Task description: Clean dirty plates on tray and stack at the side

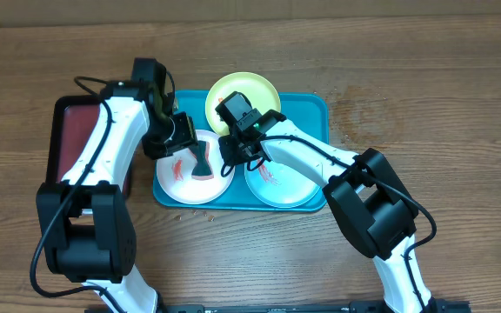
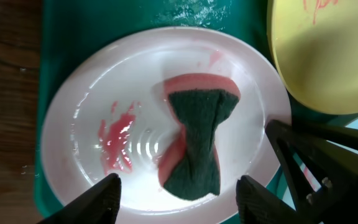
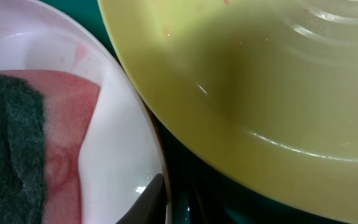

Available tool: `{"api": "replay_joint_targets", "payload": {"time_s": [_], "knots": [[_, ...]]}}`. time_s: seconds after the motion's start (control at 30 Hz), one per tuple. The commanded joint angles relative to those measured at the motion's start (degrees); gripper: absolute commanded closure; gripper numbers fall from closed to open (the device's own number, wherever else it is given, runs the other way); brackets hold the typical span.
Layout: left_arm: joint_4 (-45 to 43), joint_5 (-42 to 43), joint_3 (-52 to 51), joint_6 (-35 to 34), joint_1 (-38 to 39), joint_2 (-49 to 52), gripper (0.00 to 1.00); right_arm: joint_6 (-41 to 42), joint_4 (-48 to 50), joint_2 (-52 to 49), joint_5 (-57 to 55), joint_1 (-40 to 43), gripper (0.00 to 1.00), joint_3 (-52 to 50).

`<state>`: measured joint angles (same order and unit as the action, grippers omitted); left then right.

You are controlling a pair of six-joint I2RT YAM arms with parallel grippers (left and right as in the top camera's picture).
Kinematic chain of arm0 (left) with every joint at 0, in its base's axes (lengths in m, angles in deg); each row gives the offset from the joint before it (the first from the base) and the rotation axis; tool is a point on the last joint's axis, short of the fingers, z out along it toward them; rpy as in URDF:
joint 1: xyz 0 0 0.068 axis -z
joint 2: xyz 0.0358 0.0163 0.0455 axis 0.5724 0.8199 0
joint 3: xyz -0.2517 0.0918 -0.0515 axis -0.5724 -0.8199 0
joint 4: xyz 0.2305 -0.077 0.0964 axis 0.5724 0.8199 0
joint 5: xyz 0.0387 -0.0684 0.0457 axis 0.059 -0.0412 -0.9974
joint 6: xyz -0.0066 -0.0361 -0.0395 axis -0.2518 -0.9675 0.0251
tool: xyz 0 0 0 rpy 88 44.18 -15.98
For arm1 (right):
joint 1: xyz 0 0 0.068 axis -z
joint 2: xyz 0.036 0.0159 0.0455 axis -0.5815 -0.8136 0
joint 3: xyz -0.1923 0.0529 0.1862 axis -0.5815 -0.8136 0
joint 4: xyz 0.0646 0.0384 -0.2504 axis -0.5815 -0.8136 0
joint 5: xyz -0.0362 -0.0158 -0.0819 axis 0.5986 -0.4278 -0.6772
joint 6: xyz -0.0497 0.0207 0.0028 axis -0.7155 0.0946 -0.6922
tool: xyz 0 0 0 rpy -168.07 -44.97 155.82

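White plate [image 2: 241, 68] on turquoise tray [image 1: 310, 111] holds a red-green sponge [image 2: 197, 143]

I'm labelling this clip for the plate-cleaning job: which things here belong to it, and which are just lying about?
Job: yellow-green plate, white plate, mint-rimmed plate, turquoise tray, sponge on the white plate.
Lying about: dark red tray, beside the turquoise one.

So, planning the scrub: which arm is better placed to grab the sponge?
Left. The left gripper hangs open astride the sponge on the white plate; the right gripper is over at the white plate rim.
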<state>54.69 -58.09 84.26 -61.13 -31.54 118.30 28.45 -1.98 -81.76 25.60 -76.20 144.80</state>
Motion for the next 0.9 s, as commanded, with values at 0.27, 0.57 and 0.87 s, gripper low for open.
{"api": "replay_joint_targets", "payload": {"time_s": [0.27,0.57,0.87], "knots": [[-12.7,8.9,-9.7,0.8,0.9,0.9,0.48,0.3,0.2,-0.9,0.3,0.1,0.85,0.2],[-15.7,3.6,-11.9,-2.1,2.1,1.0,0.59,0.3,0.2,-0.9,0.3,0.1,0.85,0.2],[-16.4,3.0,-13.1,-2.1,2.6,1.3,0.60,0.3,0.2,-0.9,0.3,0.1,0.85,0.2]]}}
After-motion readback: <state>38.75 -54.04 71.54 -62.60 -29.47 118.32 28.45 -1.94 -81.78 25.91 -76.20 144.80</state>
